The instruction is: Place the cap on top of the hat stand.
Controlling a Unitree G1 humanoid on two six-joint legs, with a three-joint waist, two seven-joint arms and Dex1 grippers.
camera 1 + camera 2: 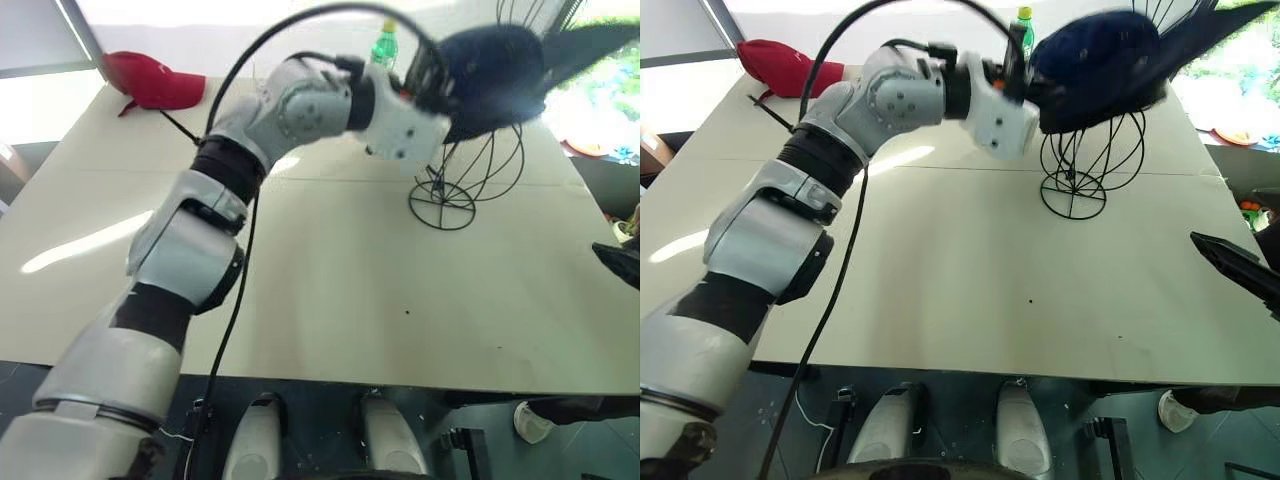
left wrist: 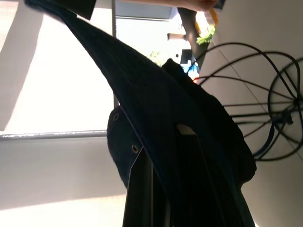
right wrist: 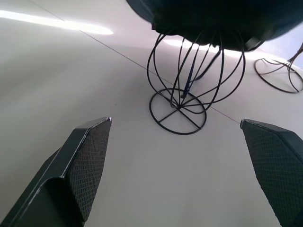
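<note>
Left eye view: the left gripper (image 1: 432, 80) is clenched on the brim of the cap (image 1: 500, 70), a large navy-blue fabric sun hat with a soft rounded crown and a wide floppy brim. The cap is off the counter, held above the top of the hat stand (image 1: 470, 170), a black thin-wire globe on a round wire base ring. One side of the brim flares up and out to the right. The stand sits on the pale beige flat counter (image 1: 330, 300), far right part. A small red baseball cap (image 1: 155, 80) lies at the far left corner, well apart. A green plastic bottle (image 1: 384, 45) stands behind the arm.

Right eye view: same layout. The crown hides the upper part of the wire globe; lower wires and base ring are exposed. The tip of a black finger (image 1: 1240, 268) of the right gripper shows at the right edge.

Left wrist view: dark blue cloth with stitched seam and small metal eyelets hangs over the gripper's fingers; the stand's wire loops are just beside it.

Right wrist view: the right gripper (image 3: 189, 175) is released, fingers wide apart, nothing between them, aimed at the stand's base ring. The cap's dark underside is above the globe's top. A second wire base ring (image 3: 279, 75) stands near, further back.
</note>
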